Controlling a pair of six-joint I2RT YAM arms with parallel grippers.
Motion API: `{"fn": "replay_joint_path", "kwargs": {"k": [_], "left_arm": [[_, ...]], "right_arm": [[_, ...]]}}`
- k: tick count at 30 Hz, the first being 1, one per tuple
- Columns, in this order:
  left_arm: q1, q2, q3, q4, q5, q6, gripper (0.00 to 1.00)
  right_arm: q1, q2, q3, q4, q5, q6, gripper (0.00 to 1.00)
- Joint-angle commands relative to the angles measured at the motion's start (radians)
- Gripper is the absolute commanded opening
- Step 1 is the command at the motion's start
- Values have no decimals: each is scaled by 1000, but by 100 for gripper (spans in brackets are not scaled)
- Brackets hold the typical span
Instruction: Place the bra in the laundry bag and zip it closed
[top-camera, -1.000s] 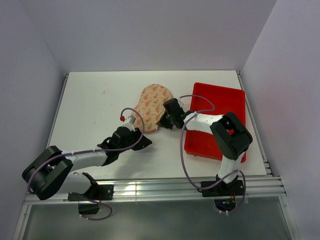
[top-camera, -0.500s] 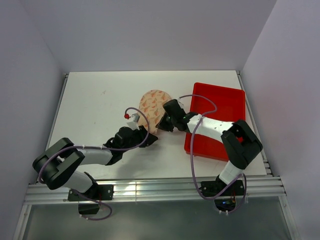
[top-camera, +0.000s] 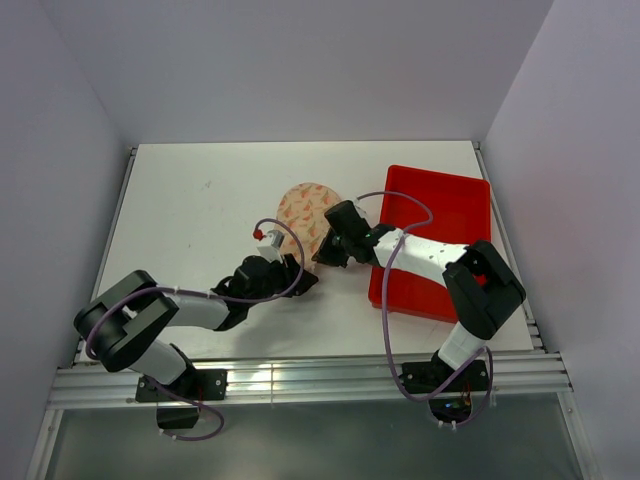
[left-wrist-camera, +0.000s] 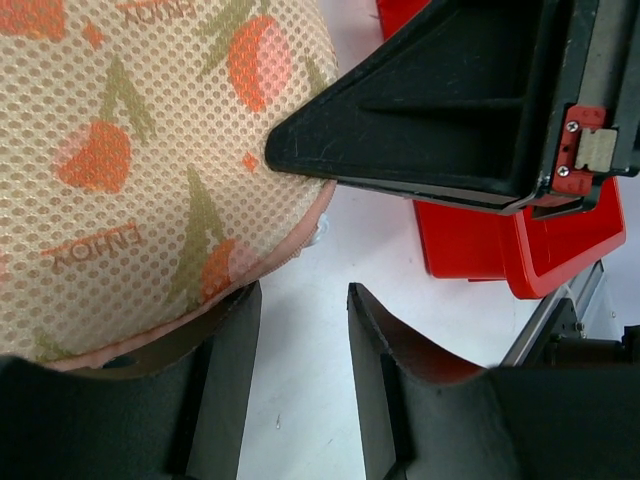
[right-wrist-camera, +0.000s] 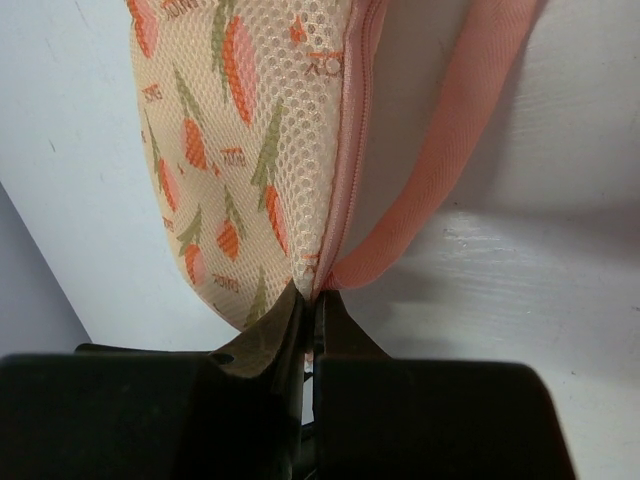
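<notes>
- Fingers of the right gripper (right-wrist-camera: 309, 305): pressed together and clamped on the laundry bag (right-wrist-camera: 240, 150) at its pink zipper edge (right-wrist-camera: 350, 150), just where the loop (right-wrist-camera: 440, 170) joins.
- Left gripper (left-wrist-camera: 302, 292): jaws apart with bare table between them. Its left finger (left-wrist-camera: 225, 370) touches the bag's rim, and nothing is gripped.
- Both grippers sit at the bag's near end, close to one another. The right one's black body fills the upper part of the left wrist view.
- Laundry bag, position: about mid-table, well clear of the far and near edges. Its far lobe is plain from above; the near lobe is hidden under the grippers.
- Zipper: the stretch seen from the right wrist lies closed up to the fingers. The rest of the seam is out of sight.
- Bra: not visible in any view. It is judged to be inside the bag already, though the pictures cannot confirm it.
- Red tray (top-camera: 440, 200): along the right edge of the table (top-camera: 190, 200), just right of the bag, with nothing visible in it.
- Progress, as a judgement: loading appears done and zipping is late or finishing. What is left is to close any unseen length and release.
</notes>
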Motion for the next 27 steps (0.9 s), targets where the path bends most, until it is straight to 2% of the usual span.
{"fn": "replay_joint_path", "kwargs": {"k": [1, 13, 24, 27], "left_arm": [[-4, 12, 31, 76, -31, 36, 47], [-7, 96, 80, 111, -29, 44, 43], [-7, 96, 91, 111, -44, 65, 42], [-7, 99, 92, 114, -89, 71, 41]], "right_arm": [[12, -56, 36, -22, -16, -15, 0], [18, -68, 32, -48, -33, -26, 0], [29, -69, 48, -80, -29, -36, 0], [28, -74, 48, -85, -39, -44, 0]]}}
